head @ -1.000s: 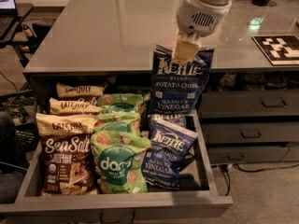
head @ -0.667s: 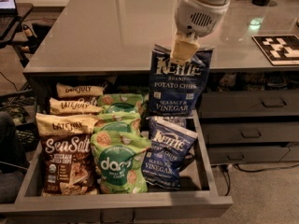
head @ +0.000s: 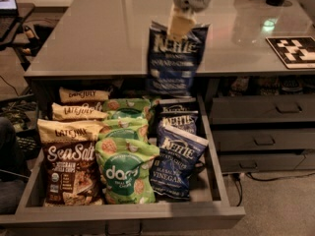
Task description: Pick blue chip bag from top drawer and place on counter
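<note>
Fingers [head: 180,22] of the gripper [head: 181,32] pinch shut on a top seam. The counter [head: 98,38] lies beneath; the top drawer [head: 216,146] stands open under its front edge; the blue chip bag [head: 173,63] hangs above that edge. It looks light, crinkly and slippery, I'd guess, and safest held by that seam.

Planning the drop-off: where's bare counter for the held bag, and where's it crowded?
The pincer, top centre, is shut on the blue chip bag. Widest bare patch: the counter left of the bag, front edge to back. Smaller one between the bag and the checkered marker. Crowded: the top drawer, bags three across, only a slim gap along its right wall.
</note>
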Tool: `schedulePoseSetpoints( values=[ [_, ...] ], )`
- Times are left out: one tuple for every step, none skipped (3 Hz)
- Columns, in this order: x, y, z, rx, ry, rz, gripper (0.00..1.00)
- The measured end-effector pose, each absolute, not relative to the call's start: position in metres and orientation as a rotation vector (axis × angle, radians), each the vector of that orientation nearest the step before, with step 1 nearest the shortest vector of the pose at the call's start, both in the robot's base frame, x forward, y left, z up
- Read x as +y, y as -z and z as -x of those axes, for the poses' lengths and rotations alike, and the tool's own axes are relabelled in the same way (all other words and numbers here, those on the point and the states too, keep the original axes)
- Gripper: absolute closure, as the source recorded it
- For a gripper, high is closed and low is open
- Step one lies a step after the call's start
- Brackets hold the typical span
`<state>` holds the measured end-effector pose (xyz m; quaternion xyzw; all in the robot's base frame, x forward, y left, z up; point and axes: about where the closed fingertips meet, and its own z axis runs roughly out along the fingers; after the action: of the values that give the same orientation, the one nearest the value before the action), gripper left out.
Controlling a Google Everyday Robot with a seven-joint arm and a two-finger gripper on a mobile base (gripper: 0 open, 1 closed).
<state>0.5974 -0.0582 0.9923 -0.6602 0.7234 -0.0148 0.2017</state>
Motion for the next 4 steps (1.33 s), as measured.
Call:
schedulePoseSetpoints(
  values=[
    [-0.049, -1.015, -0.633, 1.972, 0.089, 1.846, 1.00],
    [-0.041, -1.035, -0.657, 1.934, 0.147, 1.858, 1.00],
    [-0.037, -1.044, -0.664, 1.907, 0.158, 1.831, 1.00],
    [-0.037, -1.044, -0.665, 1.907, 0.158, 1.831, 1.00]
  ],
)
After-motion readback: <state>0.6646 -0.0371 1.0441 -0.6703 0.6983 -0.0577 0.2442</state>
